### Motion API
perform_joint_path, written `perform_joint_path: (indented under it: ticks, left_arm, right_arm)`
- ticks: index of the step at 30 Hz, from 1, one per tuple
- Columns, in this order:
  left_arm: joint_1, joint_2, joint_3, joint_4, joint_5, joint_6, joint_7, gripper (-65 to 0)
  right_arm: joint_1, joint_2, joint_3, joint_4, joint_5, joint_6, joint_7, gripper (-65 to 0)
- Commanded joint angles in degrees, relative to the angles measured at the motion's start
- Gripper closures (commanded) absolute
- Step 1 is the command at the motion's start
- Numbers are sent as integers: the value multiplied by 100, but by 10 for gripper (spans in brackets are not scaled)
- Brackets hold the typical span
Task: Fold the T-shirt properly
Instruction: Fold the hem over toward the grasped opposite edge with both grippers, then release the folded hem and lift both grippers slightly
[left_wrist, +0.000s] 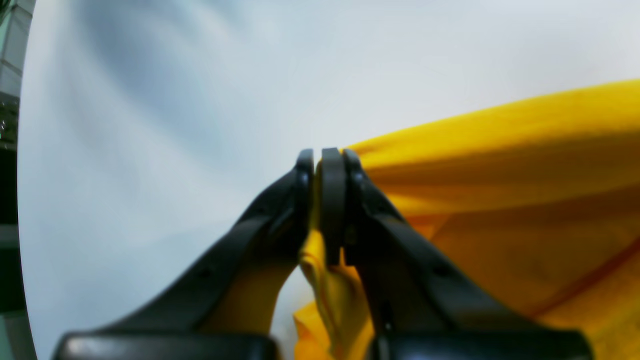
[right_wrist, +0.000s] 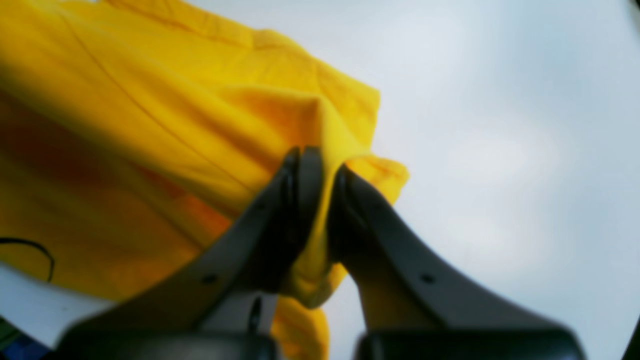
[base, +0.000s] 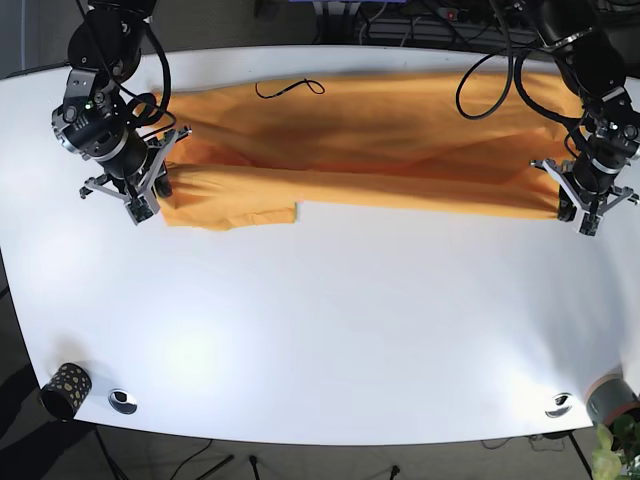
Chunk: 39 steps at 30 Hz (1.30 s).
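The near half of the white counter (base: 330, 330) is bare across its width. Its front edge carries a dark speckled cylindrical cup (base: 65, 389) at the near left corner, a small round metal fitting (base: 123, 401) beside it, and a second round metal fitting (base: 559, 404) near the right corner.

The yellow-orange cotton T-shirt (base: 360, 150) lies farther back, stretched in a long band across the counter. Its near edge runs almost straight between the two arms, with a short flap stepping forward at the left.

The left end effector (left_wrist: 320, 165) is closed on the right end of the shirt; yellow fabric is pinched between its black fingers and bunches below them. The right end effector (right_wrist: 320, 165) is closed on the left end, with a fold of cloth drawn up between its fingers.

A thin black cable loop (base: 290, 88) rests at the shirt's far edge. Beyond it the counter ends at a curved rim.
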Motion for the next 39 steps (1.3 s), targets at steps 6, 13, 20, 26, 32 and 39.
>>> perform_joint_path:
  ticks: [6,13,20,26,32,39]
  left_arm:
    - [453,-214,150,394,-22,51,-89,-125]
    - [840,-214,176,482,-22,51,-89,-232]
    - [1191,-680,352,465,-215,51,-89,-232]
    - [1438,-1129,299,491,-813,51,-89,-233]
    - [1587,-1480,0,922,-2211,51,614,-233]
    - [1587,-1516,18,1212,-3714,51,1783,-235]
  right_arm:
    - [-359,-128,178,121,-10,100,58,0]
    - [-456,-286,433,86,-10,100,-470,0]
    - [-553,-330,442,69,-19,100,-487,-254]
    - [-553,-330,442,69,-19,100,-487,-357]
    - [-491,-392,442,113,140,100,-487,-357]
    - [-368,-409,521,86,1493,100,-496,-357]
